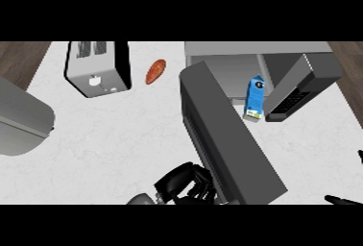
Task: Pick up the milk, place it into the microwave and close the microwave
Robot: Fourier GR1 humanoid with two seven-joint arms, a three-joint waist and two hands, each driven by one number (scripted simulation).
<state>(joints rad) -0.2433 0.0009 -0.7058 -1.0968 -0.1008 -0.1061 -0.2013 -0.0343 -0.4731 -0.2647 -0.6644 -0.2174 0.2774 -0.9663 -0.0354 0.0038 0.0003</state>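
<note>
Landmark: the microwave (pixel 234 72), open at upper right of the white counter (pixel 127 134).
Grey rounded object (pixel 21 120): far left of the microwave, cut by the edge; cannot be identified.
Toaster (pixel 98 68): left of the microwave, its top cut off.
Orange item (pixel 156 71): between toaster and microwave; hard to make out.
Left hand (pixel 181 185): at the near end of the microwave door (pixel 227 139), fingers curled against the door's edge; lower part cut off.
Milk (pixel 255 98): blue-and-white carton inside the microwave's opening, beside the door.
Milk axis: long axis runs near-to-far, tilted slightly.
Right hand (pixel 340 199): only dark fingertips at the lower right edge; finger state cannot be told.
</note>
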